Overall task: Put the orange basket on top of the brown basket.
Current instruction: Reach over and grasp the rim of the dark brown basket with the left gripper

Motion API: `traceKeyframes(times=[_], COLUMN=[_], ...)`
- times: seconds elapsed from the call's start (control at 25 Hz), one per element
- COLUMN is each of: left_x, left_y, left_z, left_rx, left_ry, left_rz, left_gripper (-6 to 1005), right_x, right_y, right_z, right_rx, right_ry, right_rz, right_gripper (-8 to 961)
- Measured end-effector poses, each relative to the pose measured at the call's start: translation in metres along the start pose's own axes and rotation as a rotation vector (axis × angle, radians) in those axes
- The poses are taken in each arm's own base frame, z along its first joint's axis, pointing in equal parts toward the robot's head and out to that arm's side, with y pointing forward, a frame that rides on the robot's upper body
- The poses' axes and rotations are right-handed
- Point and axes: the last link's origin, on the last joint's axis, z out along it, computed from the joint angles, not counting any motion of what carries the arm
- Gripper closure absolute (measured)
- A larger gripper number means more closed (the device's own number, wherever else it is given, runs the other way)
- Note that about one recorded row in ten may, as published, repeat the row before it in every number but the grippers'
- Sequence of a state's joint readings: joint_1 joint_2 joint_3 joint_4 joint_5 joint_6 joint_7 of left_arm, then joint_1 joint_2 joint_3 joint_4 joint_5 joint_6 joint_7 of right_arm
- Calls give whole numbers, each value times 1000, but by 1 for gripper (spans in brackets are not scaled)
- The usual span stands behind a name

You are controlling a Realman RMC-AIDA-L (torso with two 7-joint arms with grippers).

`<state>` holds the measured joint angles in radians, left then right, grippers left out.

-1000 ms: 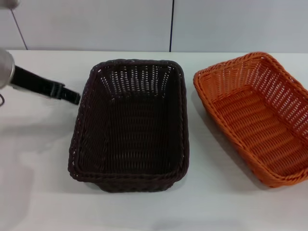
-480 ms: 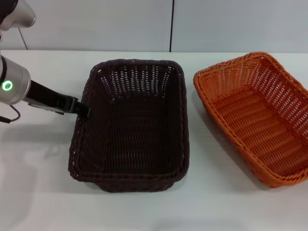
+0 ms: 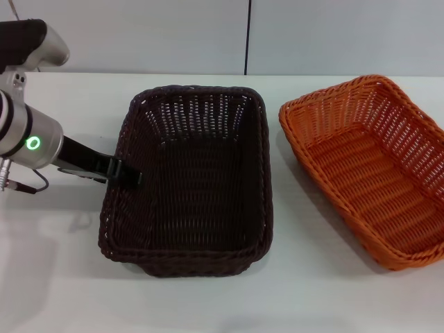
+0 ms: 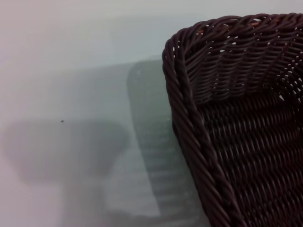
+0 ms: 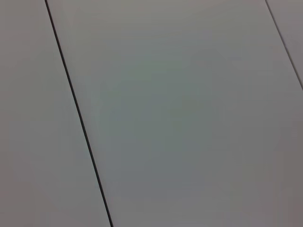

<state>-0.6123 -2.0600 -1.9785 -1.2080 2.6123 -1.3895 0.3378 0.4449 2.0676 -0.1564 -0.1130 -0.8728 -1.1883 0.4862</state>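
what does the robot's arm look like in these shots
Only the left arm shows, in the head view: a silver cylindrical wrist with a glowing green ring light, a dark grey upper casing, thin cables beneath, and a slim black tool. The right arm is out of view.

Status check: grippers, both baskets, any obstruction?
Left gripper at brown basket left rim. Right gripper not in view. Orange basket on table, right of brown, untouched. No obstruction visible.

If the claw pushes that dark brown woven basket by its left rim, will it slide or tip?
The dark brown rectangular woven basket probably slides: its base looks wide and flat on the smooth white table. It seems light, being empty open weave. The braided rim may flex slightly where the left claw meets it.
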Motion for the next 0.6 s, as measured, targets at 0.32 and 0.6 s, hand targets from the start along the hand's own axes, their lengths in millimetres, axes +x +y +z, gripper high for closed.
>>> traceKeyframes(times=[0.32, 0.6], left_x=[2, 2], left_y=[1, 1], left_z=[0, 0], left_rx=[12, 13], left_ry=[16, 18], left_rz=[23, 32], left_gripper=[401, 532], right_x=[0, 2], right_y=[0, -1], right_z=[0, -2], right_rx=[2, 6], right_ry=[2, 9], right_rz=[0, 2], right_gripper=[110, 111])
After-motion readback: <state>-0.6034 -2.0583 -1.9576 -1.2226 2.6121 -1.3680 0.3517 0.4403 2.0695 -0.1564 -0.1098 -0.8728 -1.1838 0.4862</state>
